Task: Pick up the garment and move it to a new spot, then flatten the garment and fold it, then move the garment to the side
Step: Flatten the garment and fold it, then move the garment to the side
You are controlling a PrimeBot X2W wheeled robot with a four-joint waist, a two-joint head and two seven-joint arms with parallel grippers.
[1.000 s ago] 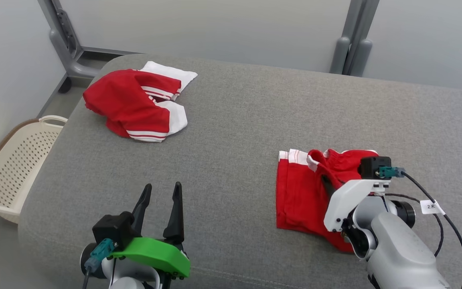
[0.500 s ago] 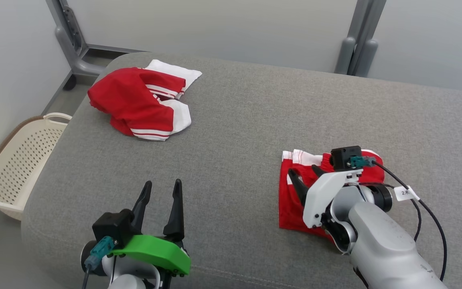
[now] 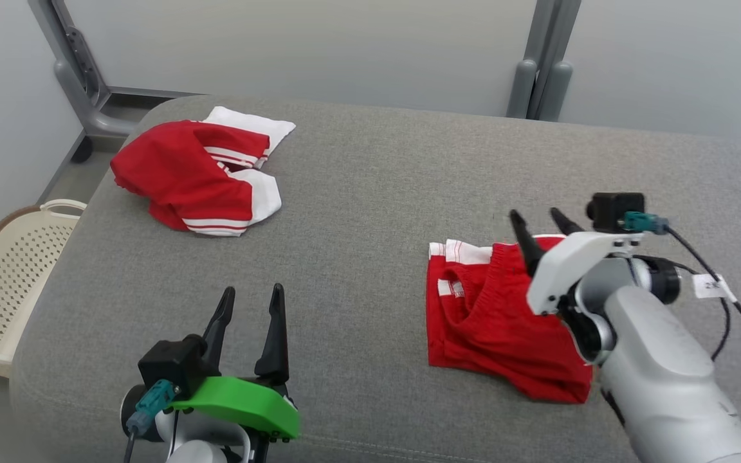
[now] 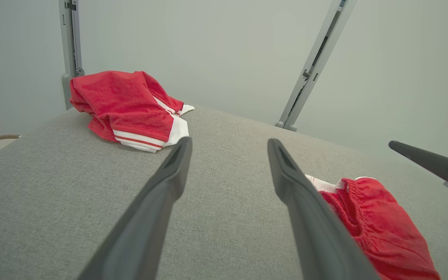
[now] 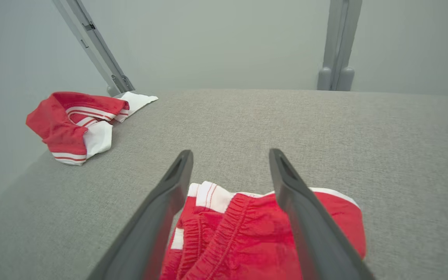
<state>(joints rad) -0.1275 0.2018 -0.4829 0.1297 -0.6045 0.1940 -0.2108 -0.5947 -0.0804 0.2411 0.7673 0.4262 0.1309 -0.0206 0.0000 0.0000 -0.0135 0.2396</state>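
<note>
Head view: folded red elastic-waisted shorts (image 3: pixel 493 321) lie on grey woven cushion (image 3: pixel 370 193); right gripper (image 3: pixel 533 213) hovers over them, 2 tapered fingers (image 3: pixel 521 238) spread; left gripper (image 3: pixel 253 289) likewise parted.

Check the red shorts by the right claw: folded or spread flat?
Folded: the red elastic-waist shorts lie doubled in a compact stack, layered edges showing. The open right claw holds nothing.

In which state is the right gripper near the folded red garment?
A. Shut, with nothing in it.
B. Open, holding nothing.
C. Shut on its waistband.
B: the right gripper has its fingers wide apart, with bare grey cushion between their tips, and the red garment lies loose under them.
</note>
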